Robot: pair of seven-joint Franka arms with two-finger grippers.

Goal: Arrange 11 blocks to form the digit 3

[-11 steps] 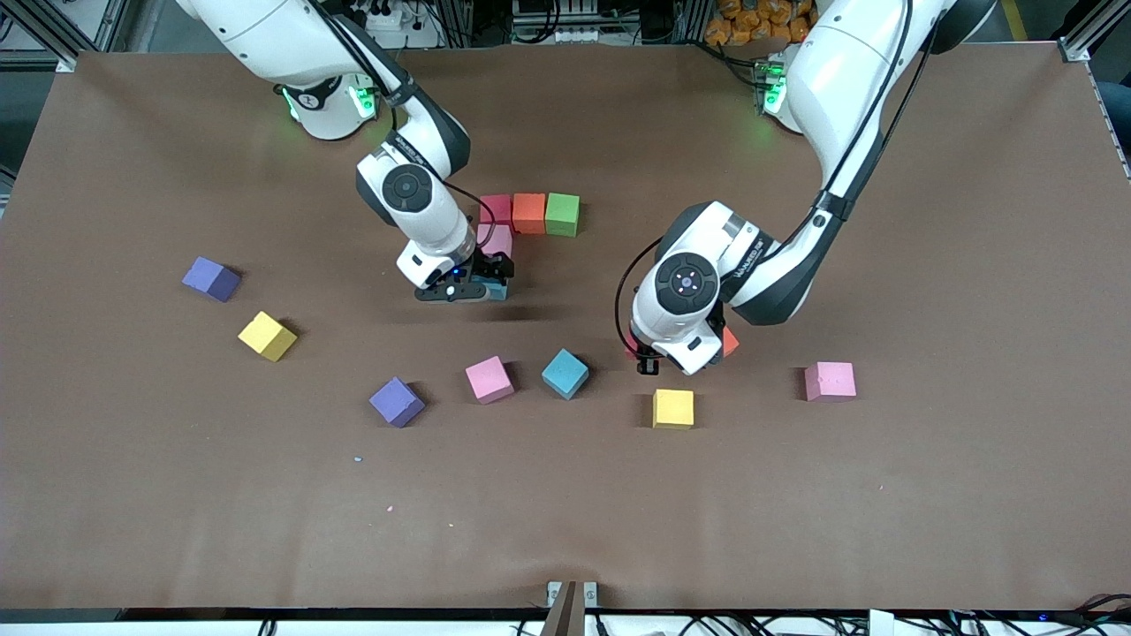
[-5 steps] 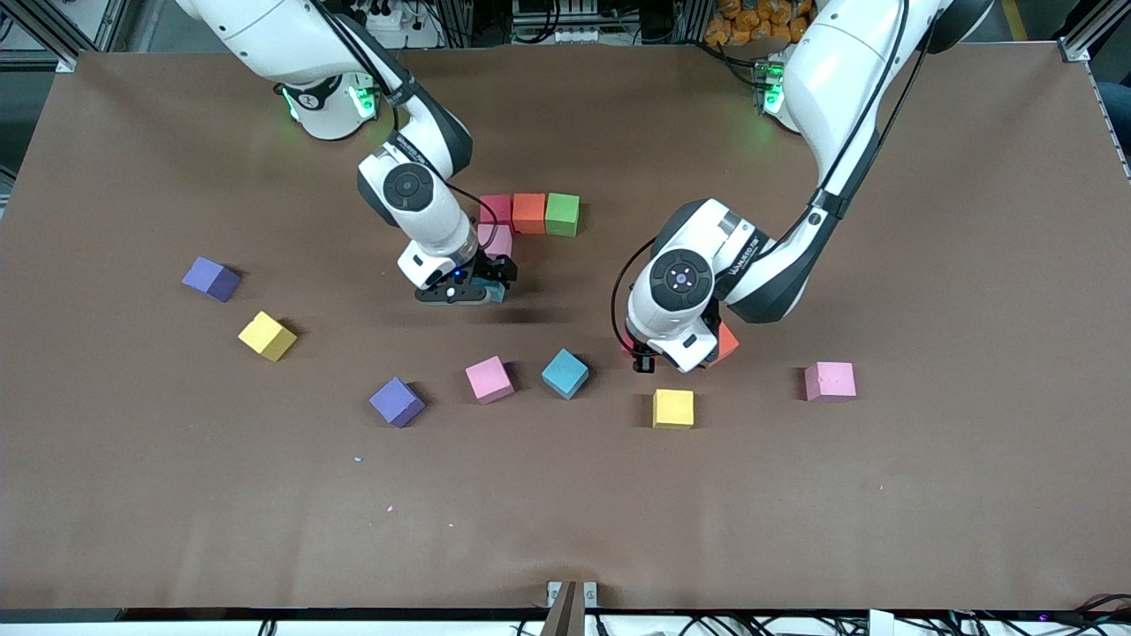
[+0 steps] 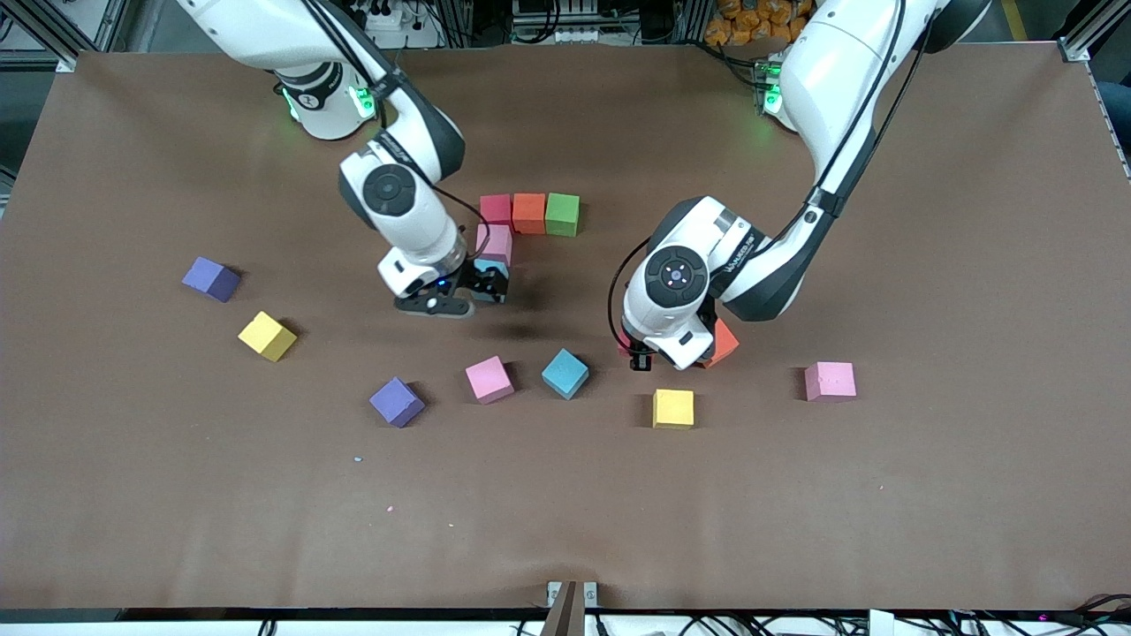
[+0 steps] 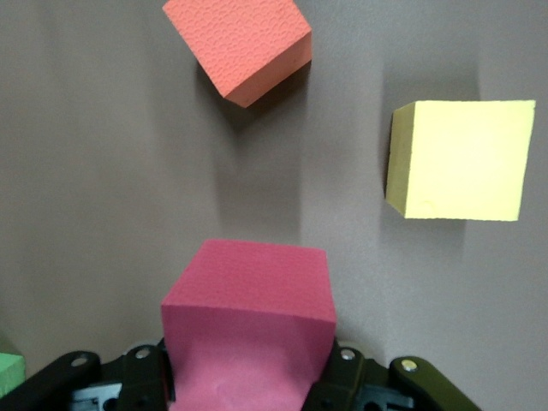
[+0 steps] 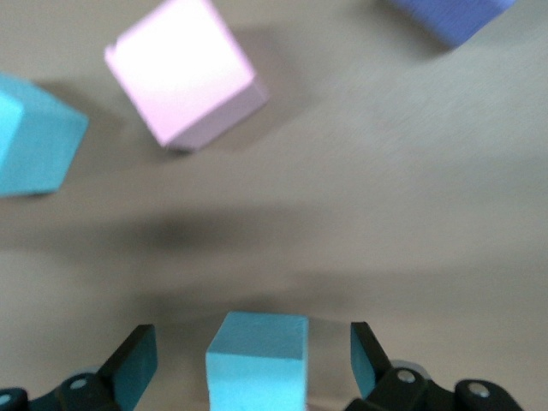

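Observation:
A red (image 3: pixel 496 209), an orange (image 3: pixel 529 213) and a green block (image 3: pixel 562 215) form a row. A pink block (image 3: pixel 495 240) sits against the red one, and a blue block (image 3: pixel 491 267) sits against the pink one, nearer the front camera. My right gripper (image 3: pixel 480 283) is open low over this blue block (image 5: pixel 257 364), with its fingers (image 5: pixel 133 368) apart on either side of it. My left gripper (image 3: pixel 640 355) is shut on a red block (image 4: pixel 248 334) and holds it over the table beside an orange block (image 3: pixel 722 343).
Loose blocks lie nearer the front camera: purple (image 3: pixel 211 279), yellow (image 3: pixel 267 336), purple (image 3: pixel 397 402), pink (image 3: pixel 489 379), blue (image 3: pixel 565 373), yellow (image 3: pixel 673 409), pink (image 3: pixel 830 381). The left wrist view shows the orange (image 4: pixel 237 43) and yellow (image 4: pixel 458 158) blocks below.
My right gripper has risen a little over the blue block. My left gripper has held the red block almost still.

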